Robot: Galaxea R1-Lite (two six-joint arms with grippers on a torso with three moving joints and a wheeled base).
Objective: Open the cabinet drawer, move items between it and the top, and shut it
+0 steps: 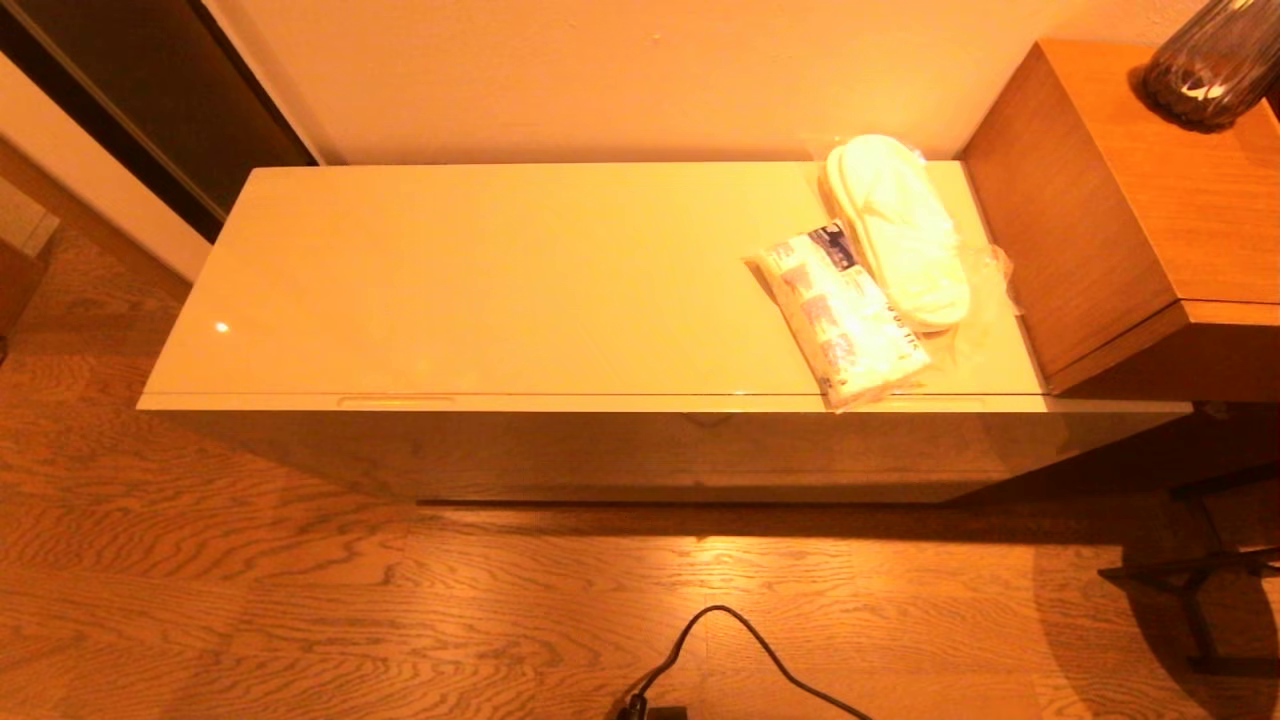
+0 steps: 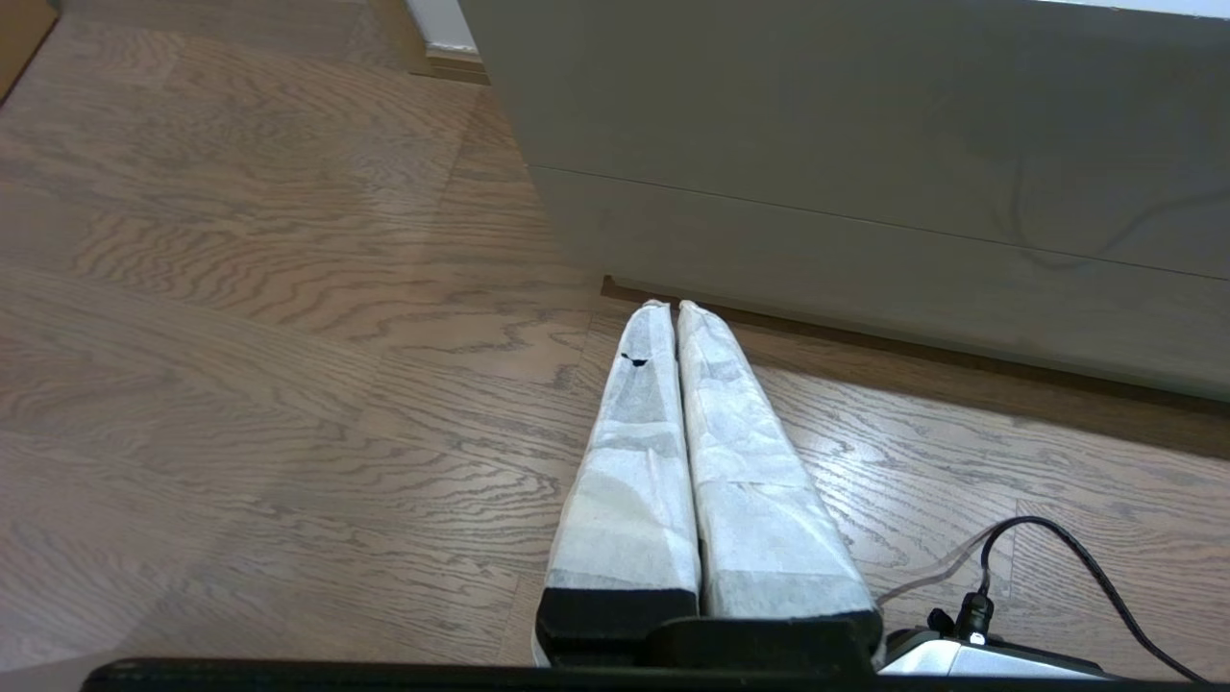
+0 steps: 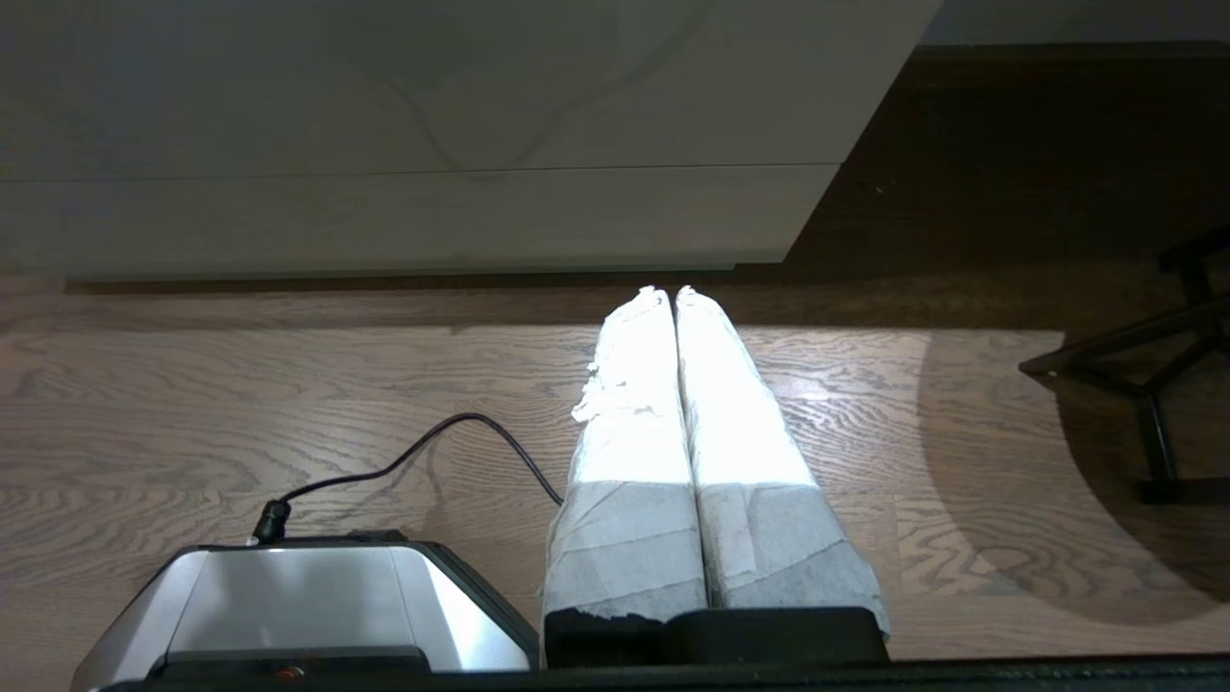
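Though glossy, cabinet drawer handleless.

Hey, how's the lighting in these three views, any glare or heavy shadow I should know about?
Head view: warm orange cast, a small glare spot on the top, dark shadow under the cabinet. Left wrist view: even, cooler light, left gripper with jaws shut. Right wrist view: bright patch washes out the right gripper, jaws shut; round shadow on the floor beside it.
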